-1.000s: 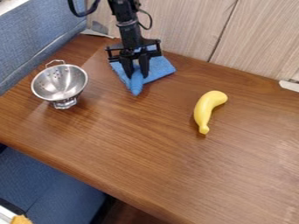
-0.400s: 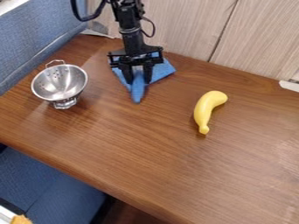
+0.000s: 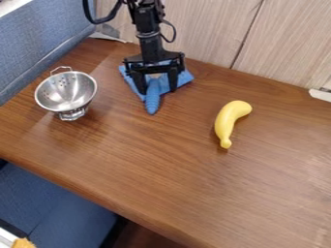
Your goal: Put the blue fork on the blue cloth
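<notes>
The upper part of the black arm (image 3: 147, 26) is cut off by the top edge, and so is the loop of its cable (image 3: 97, 21). The gripper (image 3: 157, 89) and the blue fork (image 3: 152, 102) hide a part of the blue cloth (image 3: 184, 78). The upper end of the fork is not clear, and I cannot tell its exact shape. The table (image 3: 194, 184) is cut by the right and bottom edges. At the lower left corner, an orange thing (image 3: 24, 243) is cut off, and I cannot tell what it is.
</notes>
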Tool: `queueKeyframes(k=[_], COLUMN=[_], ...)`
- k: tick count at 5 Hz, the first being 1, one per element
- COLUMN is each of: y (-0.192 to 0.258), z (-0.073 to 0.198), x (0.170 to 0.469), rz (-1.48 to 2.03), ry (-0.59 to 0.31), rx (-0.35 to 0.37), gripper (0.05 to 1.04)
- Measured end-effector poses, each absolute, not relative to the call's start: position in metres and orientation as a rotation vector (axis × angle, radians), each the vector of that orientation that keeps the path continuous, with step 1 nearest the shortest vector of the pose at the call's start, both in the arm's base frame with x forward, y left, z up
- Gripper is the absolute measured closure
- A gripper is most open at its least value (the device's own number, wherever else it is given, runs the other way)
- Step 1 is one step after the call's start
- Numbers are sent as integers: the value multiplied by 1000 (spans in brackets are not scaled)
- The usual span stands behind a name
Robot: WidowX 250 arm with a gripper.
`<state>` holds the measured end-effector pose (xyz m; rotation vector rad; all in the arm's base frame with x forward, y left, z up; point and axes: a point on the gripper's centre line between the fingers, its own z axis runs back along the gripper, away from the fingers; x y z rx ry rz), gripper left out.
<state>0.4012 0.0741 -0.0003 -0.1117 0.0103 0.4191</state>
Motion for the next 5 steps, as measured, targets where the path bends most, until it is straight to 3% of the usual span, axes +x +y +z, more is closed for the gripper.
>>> queueKeyframes(k=[1,2,4,5], y=[72,67,75,80], z=[8,34,88,87], x=[398,398,391,382], rz=[417,427,435,413], ry=[2,-34,-177,-231], rx=[-122,-151,-150,-161], gripper=[83,83,83,83])
